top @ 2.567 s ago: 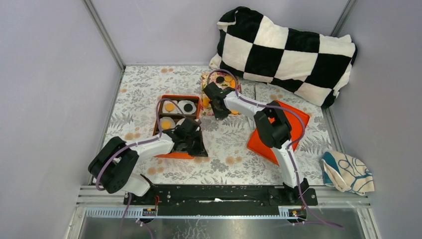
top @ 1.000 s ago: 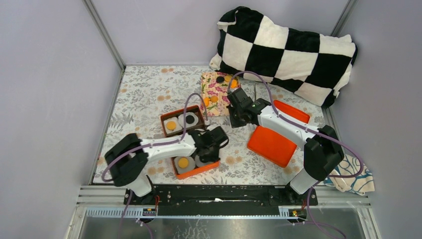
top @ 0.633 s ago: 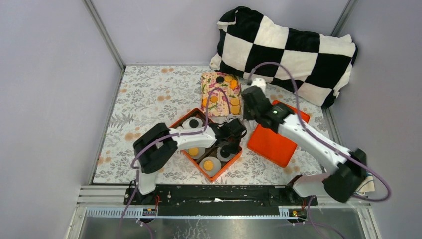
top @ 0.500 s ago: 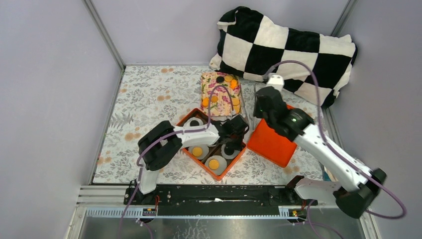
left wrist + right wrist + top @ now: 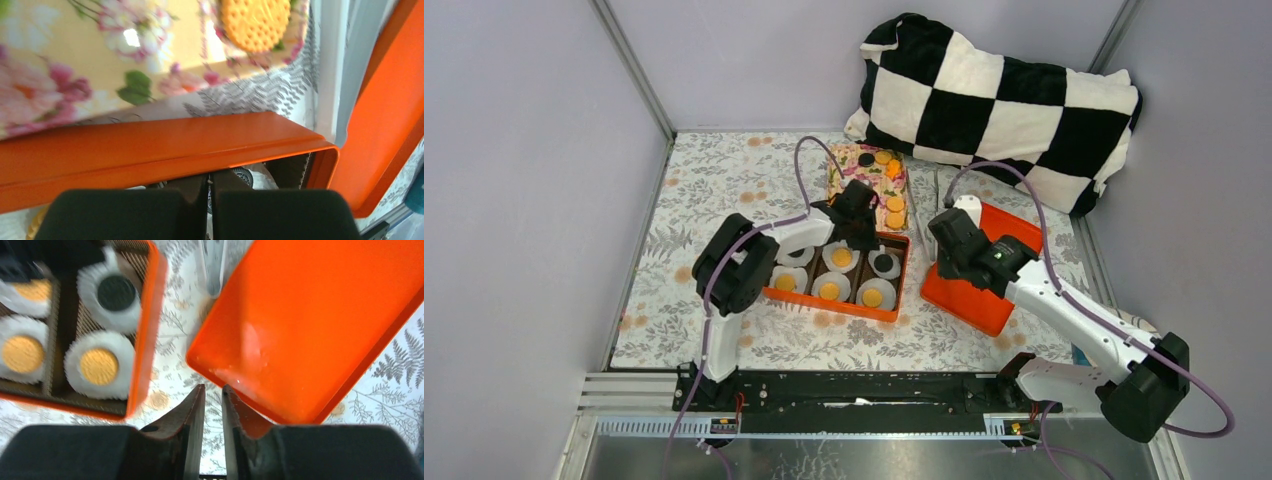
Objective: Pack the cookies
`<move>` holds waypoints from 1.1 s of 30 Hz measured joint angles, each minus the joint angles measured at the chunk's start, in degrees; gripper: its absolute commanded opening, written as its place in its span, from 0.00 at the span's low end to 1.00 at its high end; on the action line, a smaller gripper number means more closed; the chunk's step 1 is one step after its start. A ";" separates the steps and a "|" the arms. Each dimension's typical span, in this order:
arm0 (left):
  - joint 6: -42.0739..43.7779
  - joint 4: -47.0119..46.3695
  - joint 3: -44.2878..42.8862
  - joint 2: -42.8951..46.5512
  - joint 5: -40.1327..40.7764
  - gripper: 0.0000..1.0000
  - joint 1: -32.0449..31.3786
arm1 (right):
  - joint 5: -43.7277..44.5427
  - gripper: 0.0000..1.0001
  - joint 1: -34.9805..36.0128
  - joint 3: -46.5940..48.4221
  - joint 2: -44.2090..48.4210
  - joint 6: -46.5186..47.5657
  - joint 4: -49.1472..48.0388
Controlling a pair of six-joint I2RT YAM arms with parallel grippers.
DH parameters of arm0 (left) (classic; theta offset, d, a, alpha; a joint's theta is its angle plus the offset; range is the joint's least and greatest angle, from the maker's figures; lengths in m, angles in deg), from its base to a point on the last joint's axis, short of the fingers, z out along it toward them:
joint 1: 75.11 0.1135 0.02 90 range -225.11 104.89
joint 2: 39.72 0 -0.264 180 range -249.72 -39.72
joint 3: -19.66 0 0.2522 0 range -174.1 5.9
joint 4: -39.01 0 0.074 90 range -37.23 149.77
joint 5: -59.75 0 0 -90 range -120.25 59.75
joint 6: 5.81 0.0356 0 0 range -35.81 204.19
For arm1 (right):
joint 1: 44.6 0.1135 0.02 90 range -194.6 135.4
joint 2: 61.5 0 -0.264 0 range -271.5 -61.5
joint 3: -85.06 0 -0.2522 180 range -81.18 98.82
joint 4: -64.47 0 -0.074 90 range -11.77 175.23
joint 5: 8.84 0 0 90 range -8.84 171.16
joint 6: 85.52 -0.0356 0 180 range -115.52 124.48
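The cookies (image 5: 872,297) lie in white paper cups inside an orange box (image 5: 824,304): golden ones and two black ones (image 5: 885,263). More cookies (image 5: 894,205) rest on the floral tray (image 5: 856,180) behind it. My left gripper (image 5: 864,238) is shut, with its tips down inside the box at the far rim (image 5: 150,145); nothing shows between them. A golden cookie (image 5: 255,20) sits on the tray ahead. My right gripper (image 5: 213,387) hovers over the near-left corner of the orange lid (image 5: 310,315). Its jaws are a narrow gap apart and hold nothing. The box wall (image 5: 145,335) is to its left.
A black-and-white checkered pillow (image 5: 1004,100) fills the back right. A patterned cloth (image 5: 1124,345) lies at the right edge near the front. Grey walls close in both sides of the floral tablecloth (image 5: 714,190).
The orange box has swung round with my left gripper and now lies lengthwise in front of the floral tray. My right gripper has come back from the tray to the lid and parted its jaws slightly.
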 measured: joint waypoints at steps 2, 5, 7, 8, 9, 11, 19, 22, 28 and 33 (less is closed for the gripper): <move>0.28 -0.22 0.00 -0.09 -0.46 0.00 1.92 | -1.81 0.32 0.00 -1.92 -0.22 -0.42 0.72; 0.90 -0.57 0.00 -0.26 -1.90 0.00 3.78 | -4.70 0.37 0.00 -4.66 -0.22 -0.81 1.05; 1.11 -1.05 0.00 -0.46 -3.17 0.00 4.26 | -6.19 0.39 0.00 -6.43 -0.22 -0.96 1.16; 1.14 -1.40 0.02 -0.50 -4.04 0.00 4.44 | -6.80 0.39 0.00 -7.08 -0.22 -1.01 1.22; 1.11 -1.86 0.15 -0.52 -5.03 0.00 4.48 | -7.37 0.40 0.00 -7.80 -0.26 -1.05 1.36; 1.07 -3.48 0.55 -0.50 -6.60 0.00 4.28 | -8.37 0.43 0.00 -8.81 -0.44 -1.20 1.46; 1.03 -6.71 2.05 4.92 -12.15 0.00 1.99 | -10.36 0.49 0.00 -12.61 -3.13 -1.18 0.42; 1.03 -6.71 2.25 11.23 -12.57 0.00 1.38 | -11.15 0.49 0.00 -13.16 -5.44 -1.18 -0.42; 1.33 -6.80 4.52 26.64 -8.61 0.00 1.31 | -11.19 0.48 0.00 -14.19 -11.23 -1.14 -4.48; 1.97 -6.23 9.73 33.35 -4.52 0.00 1.31 | -11.04 0.45 0.11 -14.40 -16.22 -0.66 -8.31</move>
